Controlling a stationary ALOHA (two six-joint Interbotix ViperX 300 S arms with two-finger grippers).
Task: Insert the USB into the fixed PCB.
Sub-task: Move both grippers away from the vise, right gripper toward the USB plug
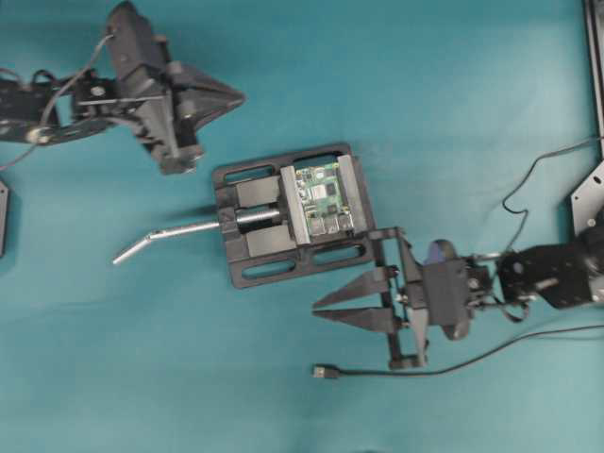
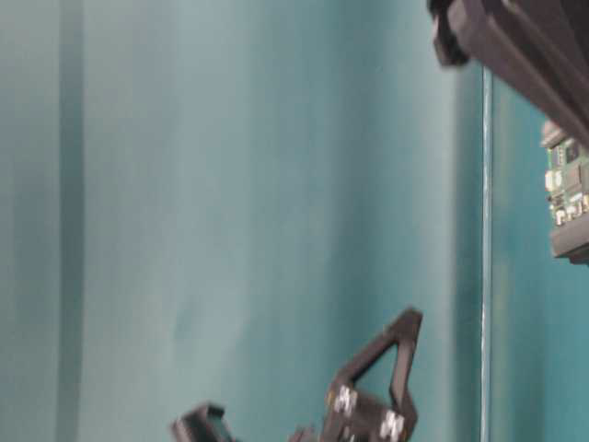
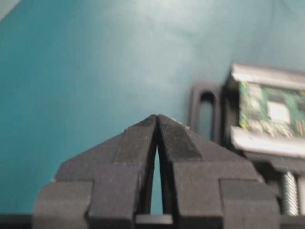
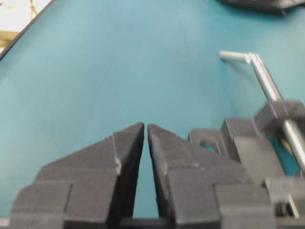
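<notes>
Hovering beside the vise (image 1: 288,215) gripping the green board (image 1: 324,197) steady, right gripper (image 1: 321,310) slightly open, empty, plug (image 1: 327,372) lying loose nearby; left gripper (image 1: 238,95) closed.

— How's the light on my feeds?

— Even and bright from above on my overhead view; the teal surface (image 1: 453,113) shows only soft, short shadows and no glare.

— And sharpness?

— My table-level view is smeared and streaky. On my wrist views the close black tool fingers (image 3: 143,143) look soft, and the green PCB (image 3: 271,112) and the vise handle (image 4: 267,81) are blurred.
</notes>
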